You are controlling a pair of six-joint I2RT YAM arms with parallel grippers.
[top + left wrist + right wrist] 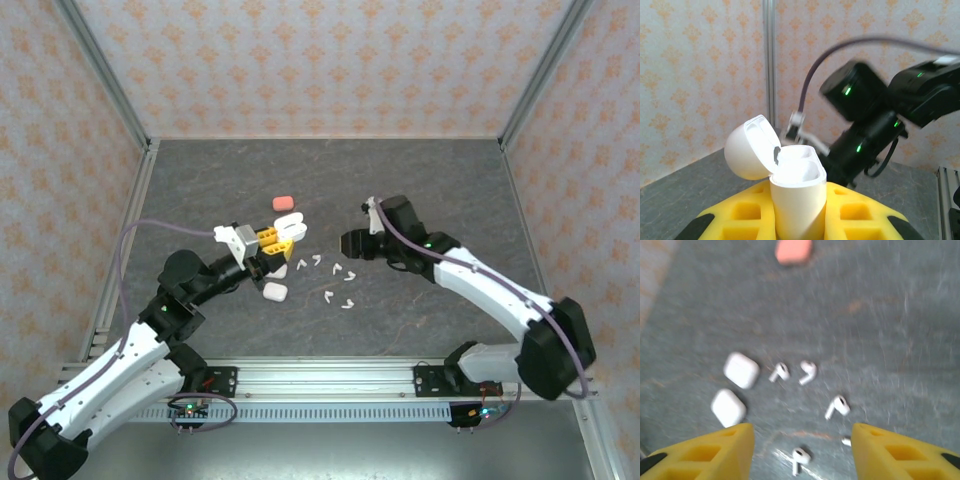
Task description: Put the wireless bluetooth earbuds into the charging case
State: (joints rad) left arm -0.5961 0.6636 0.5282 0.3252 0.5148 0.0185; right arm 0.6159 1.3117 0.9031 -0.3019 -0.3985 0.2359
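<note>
Left gripper pinches the open charging case; right gripper, spread and empty, should straddle one earbud squarely.

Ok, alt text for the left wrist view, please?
An open white case, its lid flipped back to the left, stands upright, clamped in the yellow left gripper. Behind it the dark right arm is blurred, over a grey table and patterned walls.
</note>
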